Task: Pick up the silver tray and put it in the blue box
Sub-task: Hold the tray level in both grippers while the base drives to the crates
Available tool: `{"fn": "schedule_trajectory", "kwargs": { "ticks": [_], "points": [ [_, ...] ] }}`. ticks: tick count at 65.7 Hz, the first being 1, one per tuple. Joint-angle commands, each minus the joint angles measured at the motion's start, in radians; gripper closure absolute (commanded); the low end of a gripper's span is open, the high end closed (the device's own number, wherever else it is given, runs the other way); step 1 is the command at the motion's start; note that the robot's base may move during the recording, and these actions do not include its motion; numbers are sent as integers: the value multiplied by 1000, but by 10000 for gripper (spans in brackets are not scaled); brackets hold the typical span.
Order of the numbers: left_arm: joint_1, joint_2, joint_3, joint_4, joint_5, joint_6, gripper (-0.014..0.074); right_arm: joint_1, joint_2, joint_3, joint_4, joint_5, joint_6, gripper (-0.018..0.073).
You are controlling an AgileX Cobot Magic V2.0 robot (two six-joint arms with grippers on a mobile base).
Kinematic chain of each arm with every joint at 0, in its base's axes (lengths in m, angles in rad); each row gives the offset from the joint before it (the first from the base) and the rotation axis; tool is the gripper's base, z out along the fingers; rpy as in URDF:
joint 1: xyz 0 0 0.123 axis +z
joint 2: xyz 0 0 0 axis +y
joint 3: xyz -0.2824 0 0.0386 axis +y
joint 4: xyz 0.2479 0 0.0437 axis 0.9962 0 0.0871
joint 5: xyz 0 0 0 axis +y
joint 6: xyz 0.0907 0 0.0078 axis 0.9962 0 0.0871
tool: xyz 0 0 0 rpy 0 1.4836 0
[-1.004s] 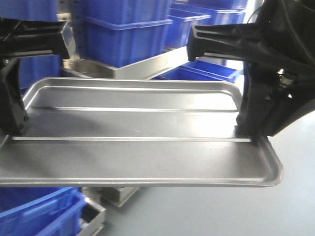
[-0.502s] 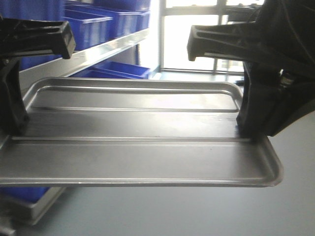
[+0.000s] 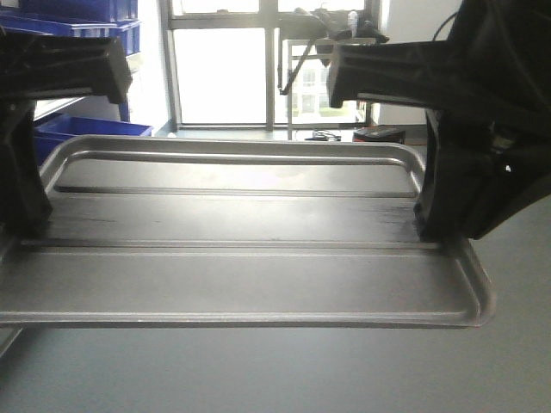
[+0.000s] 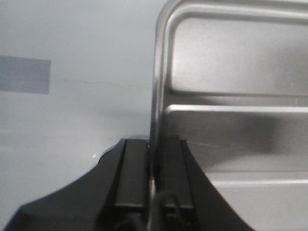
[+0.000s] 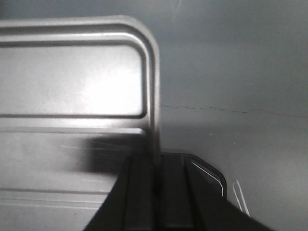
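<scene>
The silver tray [image 3: 258, 275] hangs level in the air across the front view, shiny, with two raised lines along its bottom. My left gripper [image 3: 21, 228] is shut on its left rim; the left wrist view shows the rim [image 4: 156, 96] pinched between the black fingers [image 4: 134, 173]. My right gripper [image 3: 435, 232] is shut on the right rim, and the right wrist view shows that rim [image 5: 155, 96] clamped between its pads [image 5: 173, 192]. A blue box [image 3: 86, 127] shows beyond the tray's far left corner, with another [image 3: 77, 10] above it.
Bright windows [image 3: 224, 69] fill the back wall. A desk with clutter [image 3: 336, 30] and a dark low object [image 3: 379, 134] stand in front of them. Grey floor [image 3: 258, 370] lies under the tray in all views.
The background has swept to the left: the rack of blue boxes slid to the left edge and windows came into view. The tray stays clamped the same way in both grippers.
</scene>
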Motion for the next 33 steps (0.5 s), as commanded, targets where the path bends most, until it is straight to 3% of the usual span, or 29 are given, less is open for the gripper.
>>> {"fn": "schedule_trajectory", "kwargs": {
  "ticks": [1,33],
  "points": [
    [-7,-29,-27,31,5,-9,603,1,-23,-25,-43,-13,-5,502],
    [-7,-29,-27,31,5,-9,603,1,-23,-25,-43,-13,-5,502]
  ]
}}
